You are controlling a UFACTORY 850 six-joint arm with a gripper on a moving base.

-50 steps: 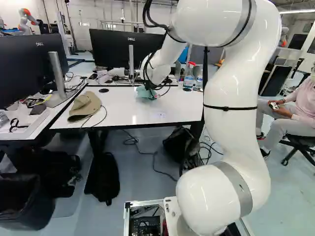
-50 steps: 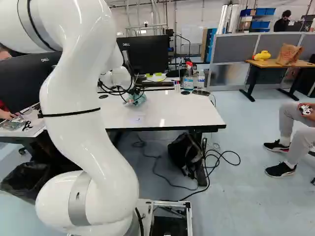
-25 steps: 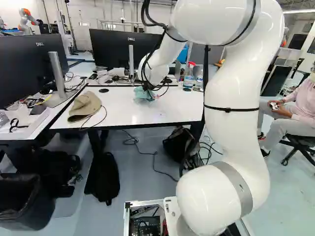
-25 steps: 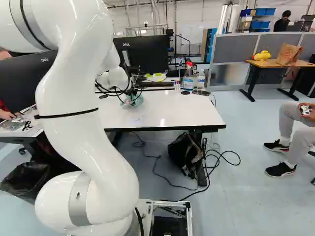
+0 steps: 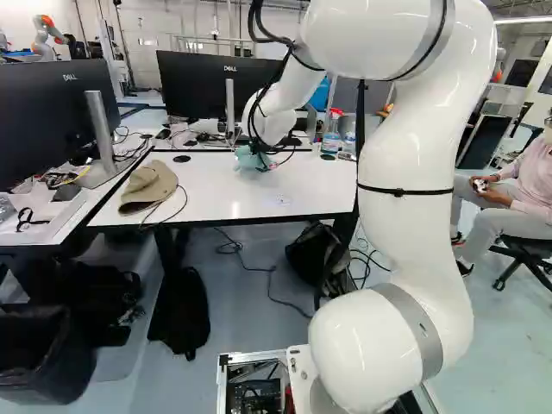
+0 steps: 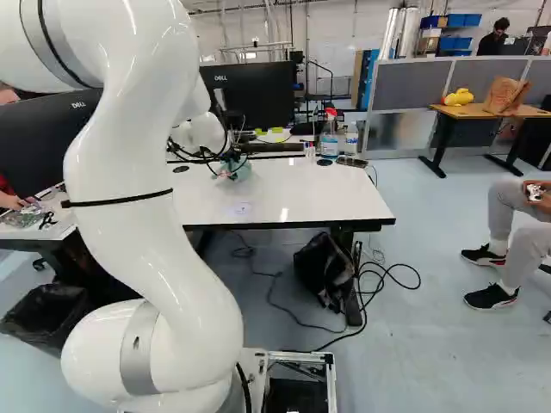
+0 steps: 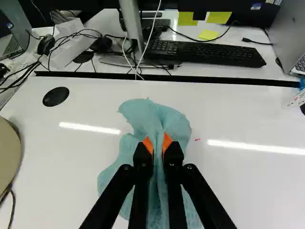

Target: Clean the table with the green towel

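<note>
Between the two orange-padded fingers of the black gripper (image 7: pixel 157 143), a raised fold of the thin blue-green cloth towel (image 7: pixel 150 114) is pinched from both sides, its loose folds spreading around and ahead of the tips onto the glossy white table (image 5: pixel 310 185). Gripping it by the middle presumably leaves cloth beneath the fingers to wipe with, and spares the tabletop their hard tips. A small red mark (image 7: pixel 197 139) lies just beside the towel, to the gripper's right, likely a spot to rub next. Well to the gripper's left sits the tan fabric hat (image 5: pixel 148 187), probably just left there; a wide stroke that way could snag it. Farther ahead, the black keyboard (image 7: pixel 205 53) stands beyond the table's far edge, so forward strokes should stop short.
</note>
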